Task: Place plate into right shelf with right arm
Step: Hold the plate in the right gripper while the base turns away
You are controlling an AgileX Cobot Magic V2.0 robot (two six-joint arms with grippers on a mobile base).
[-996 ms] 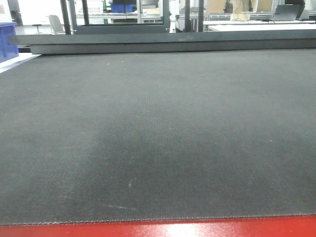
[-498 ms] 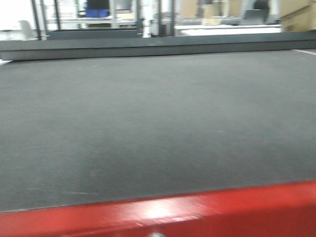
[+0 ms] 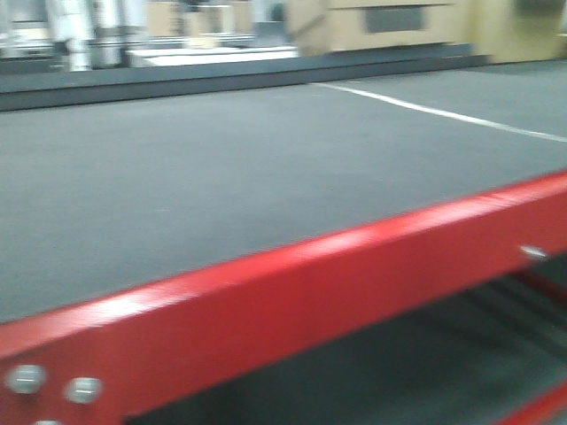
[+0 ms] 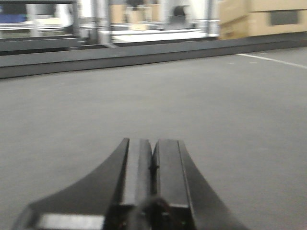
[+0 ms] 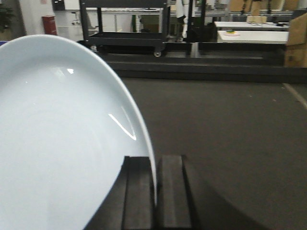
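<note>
- The dark grey textured mat-covered tabletop (image 3: 204, 168) fills most of the left wrist view. It runs back to a raised dark ledge at its far edge.
- The glossy red metal frame rail (image 3: 319, 283) borders the mat's near edge, slanting across the blurred front view. A darker lower level shows beneath it.
- The plain round white shallow plate (image 5: 57, 143) is in my right arm's grasp. It stands on edge above the mat, with its smooth face filling the left half of the right wrist view and its rim curving down between my fingers.
- The stacked tan cardboard boxes (image 4: 268, 19) sit beyond the mat's far right corner.
- The black wheeled metal cart (image 5: 124, 24) stands in the room behind the far ledge.
- My right gripper (image 5: 154, 163) is closed almost fully, its two dark fingers pinching the plate's thin rim from both sides.
- My left gripper (image 4: 152, 146) hangs low over the mat with its fingers pressed together and nothing between them.
- A thin white line (image 3: 443, 113) crosses the mat's right part.
- Silver bolt heads (image 3: 27, 379) dot the rail's left end.
</note>
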